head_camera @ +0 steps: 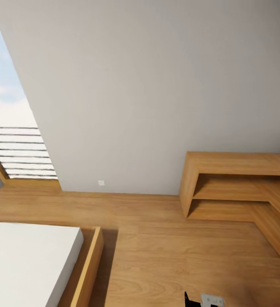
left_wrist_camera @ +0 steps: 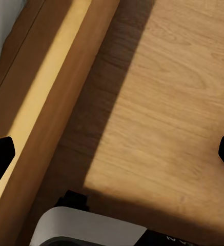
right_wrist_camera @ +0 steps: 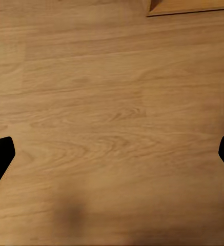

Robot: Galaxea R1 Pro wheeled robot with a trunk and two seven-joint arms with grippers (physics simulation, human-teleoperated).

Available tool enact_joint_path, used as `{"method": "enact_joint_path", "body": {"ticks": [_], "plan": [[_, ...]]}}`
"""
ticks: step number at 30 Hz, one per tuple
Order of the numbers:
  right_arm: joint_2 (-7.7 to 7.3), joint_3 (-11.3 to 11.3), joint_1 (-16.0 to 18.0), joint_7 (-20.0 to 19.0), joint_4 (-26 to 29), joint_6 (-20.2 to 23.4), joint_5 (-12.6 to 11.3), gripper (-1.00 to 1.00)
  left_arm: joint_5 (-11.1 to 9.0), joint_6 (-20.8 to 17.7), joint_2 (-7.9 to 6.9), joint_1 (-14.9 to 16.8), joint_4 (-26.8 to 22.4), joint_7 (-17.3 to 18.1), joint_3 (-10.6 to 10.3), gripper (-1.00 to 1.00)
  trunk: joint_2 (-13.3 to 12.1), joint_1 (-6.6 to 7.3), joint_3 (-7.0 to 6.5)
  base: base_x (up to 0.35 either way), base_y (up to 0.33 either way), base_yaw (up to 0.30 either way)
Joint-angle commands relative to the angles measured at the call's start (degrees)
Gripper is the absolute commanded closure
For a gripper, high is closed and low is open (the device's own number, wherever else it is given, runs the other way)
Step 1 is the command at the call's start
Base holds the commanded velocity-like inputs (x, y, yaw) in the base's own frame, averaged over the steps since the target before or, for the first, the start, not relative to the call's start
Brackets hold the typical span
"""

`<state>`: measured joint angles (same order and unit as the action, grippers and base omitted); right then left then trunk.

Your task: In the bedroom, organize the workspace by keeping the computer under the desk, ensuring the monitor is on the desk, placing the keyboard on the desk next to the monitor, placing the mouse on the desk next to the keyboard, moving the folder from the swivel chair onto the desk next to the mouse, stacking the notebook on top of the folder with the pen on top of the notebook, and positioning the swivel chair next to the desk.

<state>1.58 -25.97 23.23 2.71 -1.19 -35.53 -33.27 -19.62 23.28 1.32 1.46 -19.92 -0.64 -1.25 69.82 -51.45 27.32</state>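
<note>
Transiting: you're facing bare wall (head_camera: pixel 157 85), shelving (head_camera: pixel 238 187) at 3 o'clock, bed (head_camera: pixel 29 260) at 8. Both grippers (left_wrist_camera: pixel 112 148) (right_wrist_camera: pixel 112 148) are hanging spread wide, empty, over floor (head_camera: pixel 165 247) — likely stowed for driving.

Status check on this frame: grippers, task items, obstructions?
Both grippers open, empty, over wood floor. Ahead: grey wall, low wooden shelving, bed at left. Nothing blocking the floor ahead.
</note>
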Motion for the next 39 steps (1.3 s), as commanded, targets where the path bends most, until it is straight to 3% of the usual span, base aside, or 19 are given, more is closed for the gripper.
{"method": "enact_joint_path", "body": {"ticks": [1,13,39], "plan": [[0.02,-0.5,0.1,0.3,-0.1,-0.2,-0.2,-1.0,-0.2,0.2,0.0,0.0,0.0,-0.1,-0.1,-1.0,0.0,-0.03,0.06,0.329,-0.028,0.0],[0.0,-0.5,0.1,0.3,-0.1,-0.2,-0.2,-1.0,-0.2,0.2,0.0,0.0,0.0,-0.1,-0.2,-1.0,0.0,-0.03,-0.15,0.328,-0.091,-0.046],[0.0,-0.5,0.1,0.3,-0.1,-0.2,-0.2,-1.0,-0.2,0.3,0.0,0.0,0.0,-0.1,-0.2,-1.0,0.0,-0.03,-1.75,0.264,-0.158,-0.165]]}}
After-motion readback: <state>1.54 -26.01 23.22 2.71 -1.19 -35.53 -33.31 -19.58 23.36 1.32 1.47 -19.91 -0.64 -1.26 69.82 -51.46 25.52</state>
